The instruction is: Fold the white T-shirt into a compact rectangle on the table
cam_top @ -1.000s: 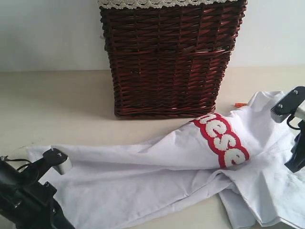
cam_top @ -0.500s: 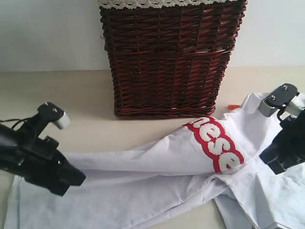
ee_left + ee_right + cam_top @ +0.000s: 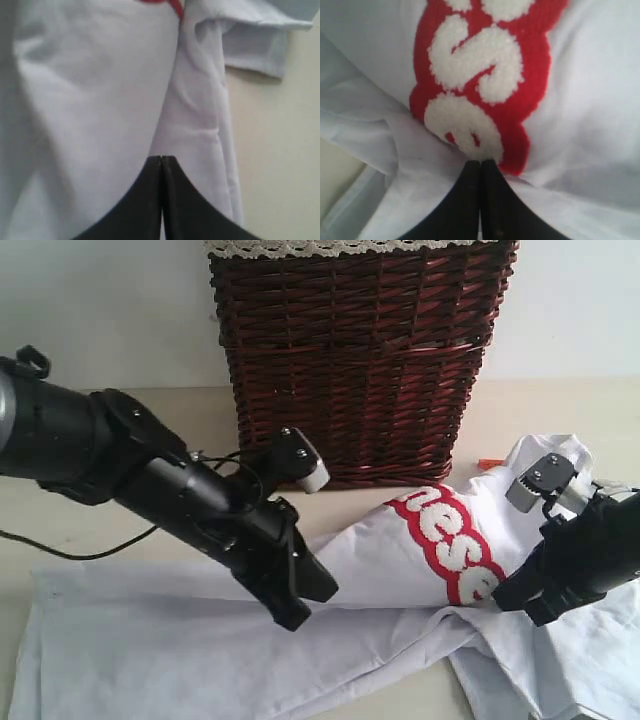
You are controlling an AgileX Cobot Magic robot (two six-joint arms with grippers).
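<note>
Pale beige table (image 3: 590, 410) runs back to a white wall, with a dark wicker basket (image 3: 350, 360) at the rear. On my left, the left gripper (image 3: 308, 603) is clenched, tips together over the white T-shirt (image 3: 180, 640), which lies rumpled across the table before the basket. Rightward, the right gripper (image 3: 520, 602) is likewise clenched just beside the red-edged letters (image 3: 445, 540). I cannot tell whether the right one pinches cloth.
</note>
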